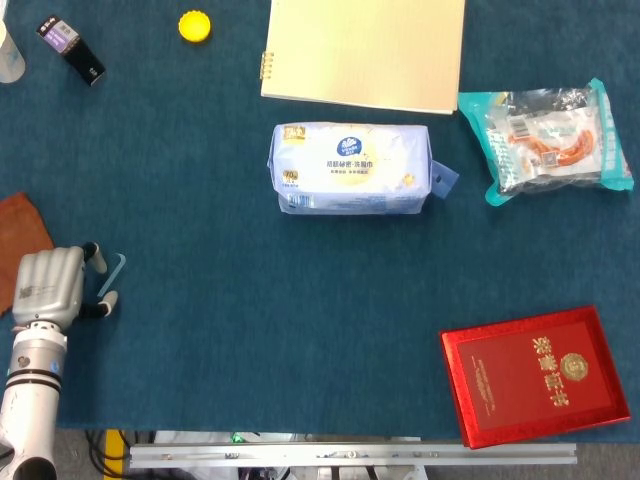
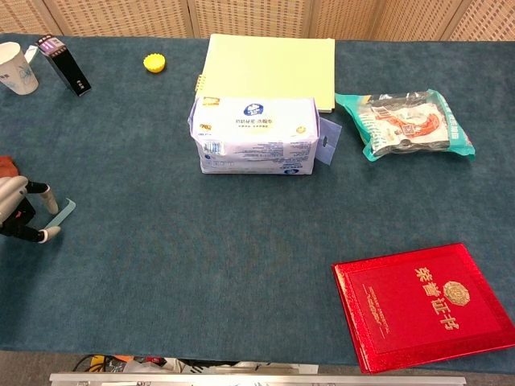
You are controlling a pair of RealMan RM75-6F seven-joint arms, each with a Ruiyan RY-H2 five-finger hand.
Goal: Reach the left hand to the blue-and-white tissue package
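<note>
The blue-and-white tissue package (image 1: 350,169) lies on the blue cloth just in front of the notebook; the chest view shows the tissue package (image 2: 256,134) at centre. My left hand (image 1: 48,284) sits far off at the table's left edge, well to the left of and nearer than the package. It holds nothing, and its fingers (image 1: 95,256) are spread a little. In the chest view only part of the left hand (image 2: 18,211) shows at the frame's edge. A thin light-blue strip (image 1: 117,269) lies just beside its fingertips. My right hand is in neither view.
A cream spiral notebook (image 1: 365,52) lies behind the package, and a teal snack bag (image 1: 545,140) to its right. A red booklet (image 1: 535,374) is at the front right. A yellow cap (image 1: 195,26), a black box (image 1: 72,49) and a cup (image 2: 16,67) stand far left. A brown item (image 1: 18,240) is near the hand.
</note>
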